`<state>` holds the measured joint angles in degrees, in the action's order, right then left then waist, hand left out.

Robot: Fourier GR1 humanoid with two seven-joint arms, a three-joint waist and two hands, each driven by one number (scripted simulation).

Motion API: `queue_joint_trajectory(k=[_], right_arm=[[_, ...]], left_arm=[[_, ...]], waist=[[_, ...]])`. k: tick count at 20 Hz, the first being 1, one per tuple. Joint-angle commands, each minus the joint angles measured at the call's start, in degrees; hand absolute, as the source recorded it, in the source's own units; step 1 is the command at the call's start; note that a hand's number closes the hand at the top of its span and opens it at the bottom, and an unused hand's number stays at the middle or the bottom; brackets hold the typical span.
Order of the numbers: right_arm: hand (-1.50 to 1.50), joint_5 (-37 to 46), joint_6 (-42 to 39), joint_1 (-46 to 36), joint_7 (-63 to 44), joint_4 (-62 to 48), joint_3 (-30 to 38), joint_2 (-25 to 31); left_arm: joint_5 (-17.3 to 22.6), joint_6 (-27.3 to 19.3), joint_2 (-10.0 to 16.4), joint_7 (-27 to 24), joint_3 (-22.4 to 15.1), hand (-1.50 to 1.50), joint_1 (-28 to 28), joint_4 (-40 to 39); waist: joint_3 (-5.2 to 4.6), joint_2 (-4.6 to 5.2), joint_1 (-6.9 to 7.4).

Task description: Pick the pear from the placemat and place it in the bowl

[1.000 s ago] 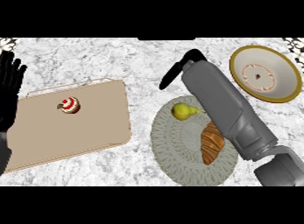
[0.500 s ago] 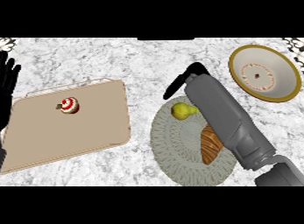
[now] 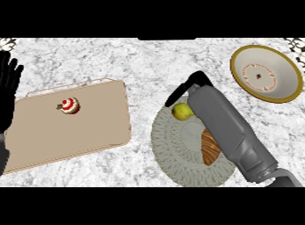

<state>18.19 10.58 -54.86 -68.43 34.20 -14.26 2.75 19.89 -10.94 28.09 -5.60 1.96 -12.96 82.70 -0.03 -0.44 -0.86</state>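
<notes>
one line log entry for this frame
right hand open by pear | pear on placemat, ungripped | bowl upper right | left hand open, left edge

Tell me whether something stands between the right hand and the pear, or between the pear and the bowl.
Nothing visible does. The right hand is close beside the pear on the placemat. Toward the bowl lie only bare counter and the robot's own forearm; the pastry lies aside.
</notes>
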Motion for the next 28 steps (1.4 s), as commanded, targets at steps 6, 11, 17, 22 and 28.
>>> queue_joint_trajectory(k=[6,11,17,22,28], right_arm=[[-1.5,1.9,1.5,2.5,-9.5,0.3,0.7,-1.8],[-1.5,2.1,2.0,3.3,-10.9,1.1,1.5,-2.5],[-1.5,1.9,3.2,6.8,-8.8,-1.4,2.5,-2.7],[-1.5,2.6,1.8,8.8,-7.8,0.1,0.7,-2.0],[1.5,7.7,3.7,9.8,-7.2,2.2,-2.5,-2.7]], left_arm=[[0.0,2.0,0.8,1.8,1.6,0.0,0.3,1.5],[-3.1,-0.8,-3.0,0.7,-0.7,0.0,0.6,1.4],[-0.8,2.4,-0.4,2.2,2.4,0.0,0.4,2.0],[-2.5,0.7,-3.2,1.6,1.1,0.0,-0.6,0.6],[-1.3,3.5,-1.9,2.6,2.8,0.0,0.0,1.4]], waist=[[0.0,0.25,0.72],[0.0,0.25,0.57],[-0.01,0.23,0.77],[-0.01,0.16,0.22],[0.01,0.2,0.9]])
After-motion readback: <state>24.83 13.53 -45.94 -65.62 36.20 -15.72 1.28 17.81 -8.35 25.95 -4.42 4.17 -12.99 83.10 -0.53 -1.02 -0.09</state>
